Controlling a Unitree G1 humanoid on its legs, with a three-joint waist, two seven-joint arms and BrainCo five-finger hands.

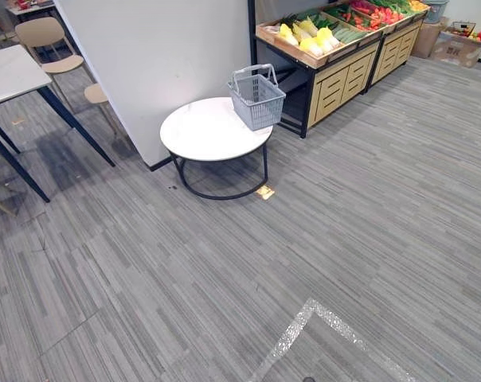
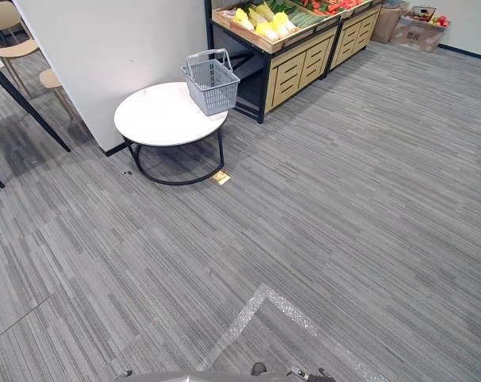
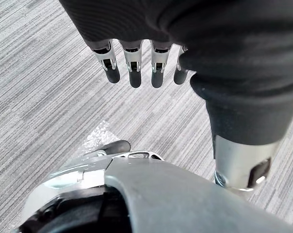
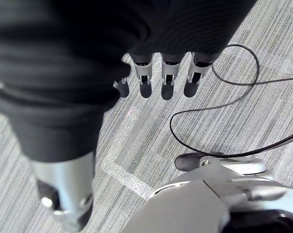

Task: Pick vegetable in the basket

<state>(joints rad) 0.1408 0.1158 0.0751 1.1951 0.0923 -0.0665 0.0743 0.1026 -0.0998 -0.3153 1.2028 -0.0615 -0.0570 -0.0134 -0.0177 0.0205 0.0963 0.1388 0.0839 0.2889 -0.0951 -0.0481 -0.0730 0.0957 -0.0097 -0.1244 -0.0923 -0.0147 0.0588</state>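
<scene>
L hand [image 3: 132, 65] fingers straight, holds nothing | R hand [image 4: 168, 77] same, empty | grey basket [image 1: 257, 99] on round white table [image 1: 201, 134] | yellow + green veg [image 1: 308, 38] on wood shelf [image 1: 336, 83] just behind basket

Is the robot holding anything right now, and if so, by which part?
Nothing is held. The left robot hand and the right robot hand hang open above the carpet, and the basket stands untouched on the round table.

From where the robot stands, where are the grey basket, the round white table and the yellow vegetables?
grey basket [image 1: 259, 105], left eye view, on its front mesh wall.
round white table [image 1: 202, 132], left eye view, on the bare top.
yellow vegetables [image 1: 326, 37], left eye view, on one yellow head.
</scene>
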